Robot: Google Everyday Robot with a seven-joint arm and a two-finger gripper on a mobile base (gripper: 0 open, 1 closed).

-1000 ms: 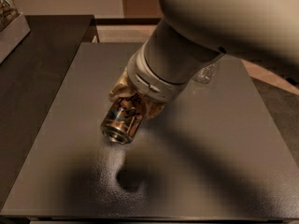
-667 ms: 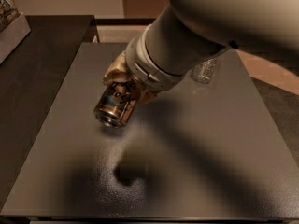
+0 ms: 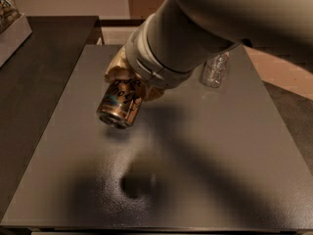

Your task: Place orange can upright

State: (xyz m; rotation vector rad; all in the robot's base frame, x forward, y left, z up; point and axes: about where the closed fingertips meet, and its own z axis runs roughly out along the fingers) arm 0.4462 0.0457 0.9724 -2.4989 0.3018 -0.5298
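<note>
Since a second ago the arm (image 3: 195, 38) has carried the can (image 3: 119, 105) a little to the left and farther up off the worktop (image 3: 220, 146), and the can's blurred shadow (image 3: 138, 182) has stayed on the near middle of the surface. Now the gripper (image 3: 129, 84) hangs over the left half of the grey worktop, its tan fingers (image 3: 116, 71) closed around the upper part of the copper-orange can. The can is in the air, touching nothing below, and tilted: one silver end points down and towards the near left, so it is far from upright. A clear bottle (image 3: 215, 70) stands at the far right, well apart, and a darker side table (image 3: 44, 72) lies to the left. To do this step well, the wrist probably needs to turn until the can's long axis is vertical and the free silver end faces straight down. Only then should it be lowered, slowly, onto the open ground near the shadow. The hold looks to be on one end only, so a quick swing could let the can slip or twist in the fingers. It seems wise to let go only once the base sits flat, then draw straight up so the can is not knocked over.
</note>
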